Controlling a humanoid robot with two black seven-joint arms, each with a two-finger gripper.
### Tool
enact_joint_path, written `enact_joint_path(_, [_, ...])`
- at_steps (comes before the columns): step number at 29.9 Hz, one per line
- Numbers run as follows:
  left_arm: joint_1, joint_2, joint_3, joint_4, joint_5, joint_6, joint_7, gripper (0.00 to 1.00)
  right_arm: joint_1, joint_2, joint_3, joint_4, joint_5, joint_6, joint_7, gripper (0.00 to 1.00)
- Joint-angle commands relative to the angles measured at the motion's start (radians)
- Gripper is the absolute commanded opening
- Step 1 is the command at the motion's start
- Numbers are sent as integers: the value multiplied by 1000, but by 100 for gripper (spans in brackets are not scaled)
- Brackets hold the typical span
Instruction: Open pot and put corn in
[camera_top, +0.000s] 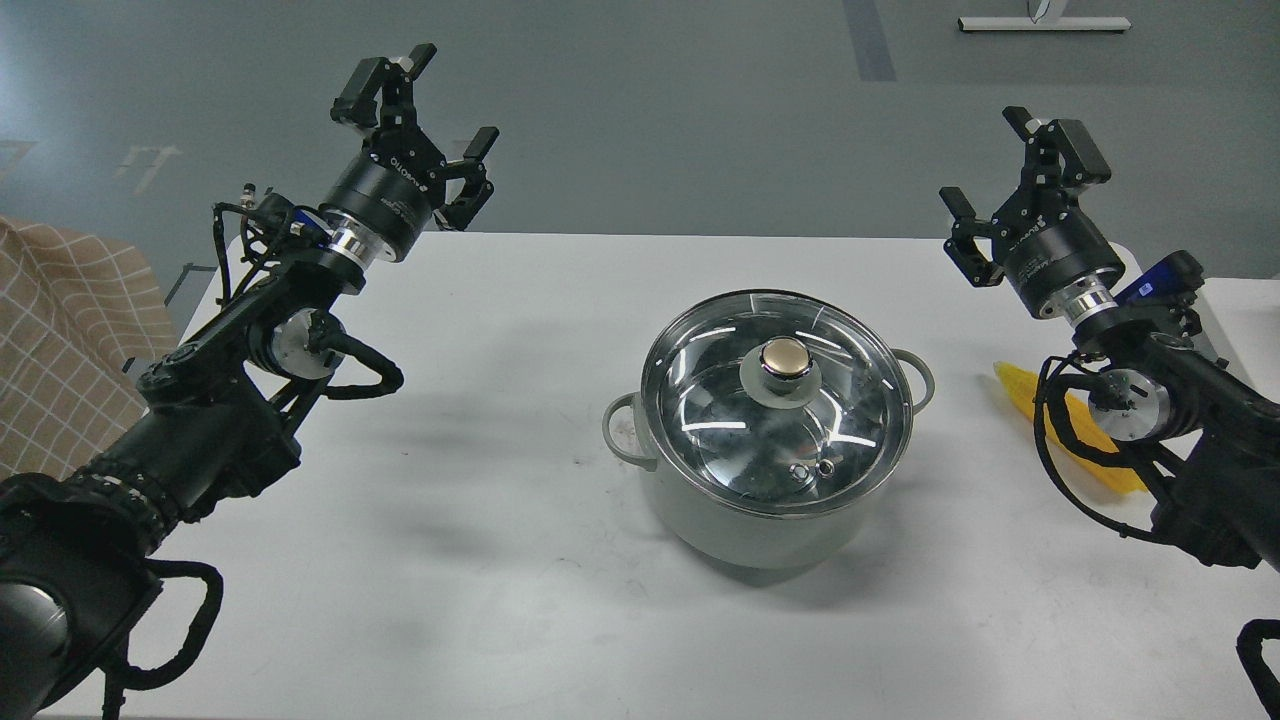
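The pale grey-green pot (745, 530) stands at the middle of the white table (480, 560), covered by its round glass lid (775, 400) with a gold knob (787, 358). The yellow corn (1085, 435) lies on the table at the right, partly hidden behind my right arm. My left gripper (425, 110) is open and empty, raised above the table's far left edge. My right gripper (1000, 165) is open and empty, raised above the far right, behind the corn.
A checked beige cloth (60, 340) sits off the table at the left. A grey floor lies beyond the table's far edge. The table's right edge (1225, 285) runs close behind my right arm.
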Motion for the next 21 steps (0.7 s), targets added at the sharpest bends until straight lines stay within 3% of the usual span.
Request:
enact_joint_path(1, [14, -4, -8, -17, 1, 1, 2, 98, -8, 0, 3, 2, -1, 0, 0, 100])
enact_joint_path(17, [27, 11, 9, -48, 19, 0, 3, 98, -6, -7, 4, -1, -8, 0, 0, 100])
enact_joint_path(21, [-52, 60, 13, -54, 124, -2, 3, 98, -3, -12, 4, -7, -9, 0, 0, 100])
